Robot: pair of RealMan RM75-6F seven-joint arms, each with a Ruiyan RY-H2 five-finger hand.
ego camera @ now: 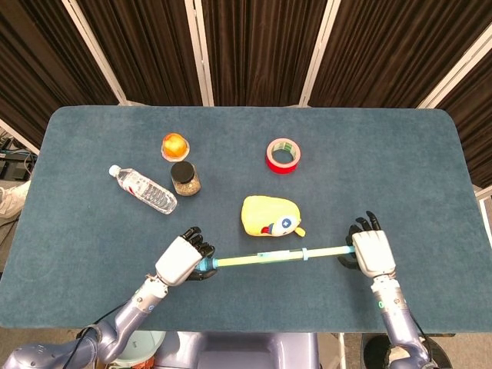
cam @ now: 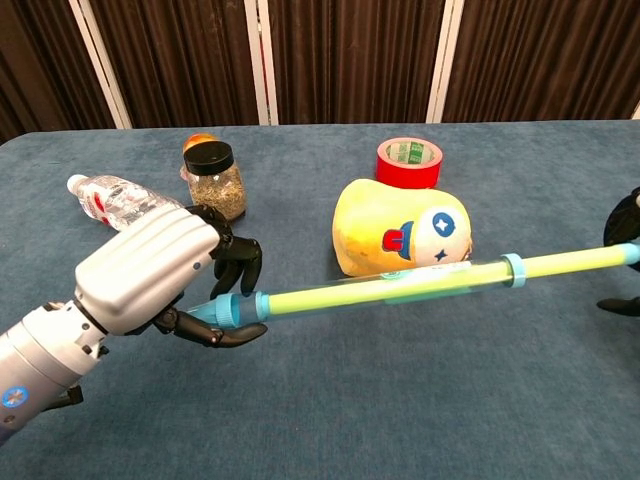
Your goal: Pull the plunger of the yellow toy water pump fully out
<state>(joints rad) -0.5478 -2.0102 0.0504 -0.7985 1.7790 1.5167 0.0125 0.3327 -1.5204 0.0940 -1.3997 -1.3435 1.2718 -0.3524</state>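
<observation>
My left hand (cam: 150,275) grips the pump (cam: 400,283) tube end, my right hand (ego camera: 372,250) grips the plunger handle; I should pull straight along the tube.

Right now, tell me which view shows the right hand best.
The head view: the whole right hand shows from above, gripping the right end of the yellow toy water pump. The chest view catches only dark fingers at its right edge, the rest cut off.
</observation>
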